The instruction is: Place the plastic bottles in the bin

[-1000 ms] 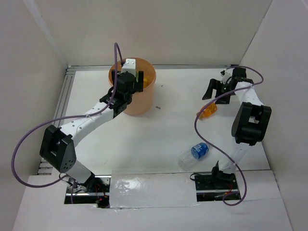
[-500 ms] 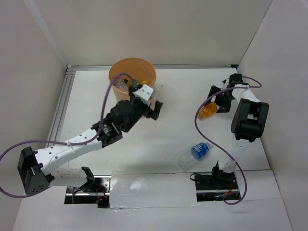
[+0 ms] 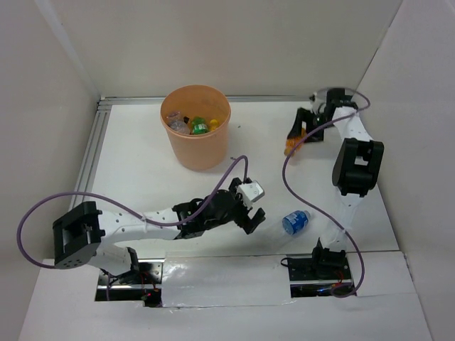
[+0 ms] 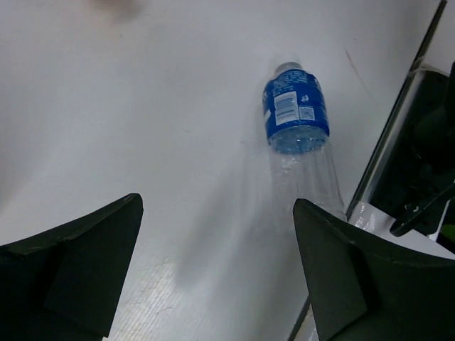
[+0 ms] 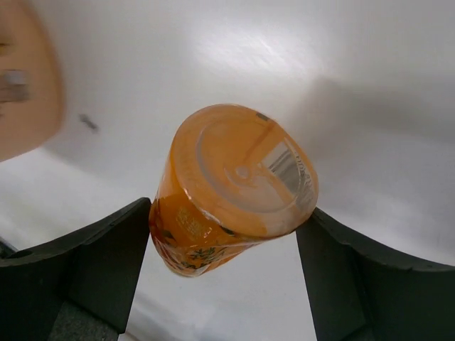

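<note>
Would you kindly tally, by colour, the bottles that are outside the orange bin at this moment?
Clear bottle with blue label: 1
Orange bottle, in the right gripper: 1
Total outside the bin: 2

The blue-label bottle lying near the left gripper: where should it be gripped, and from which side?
Grip the blue-label bottle across its labelled middle, coming down from above. It lies on its side, so the open left gripper can likely straddle its round body crosswise.
</note>
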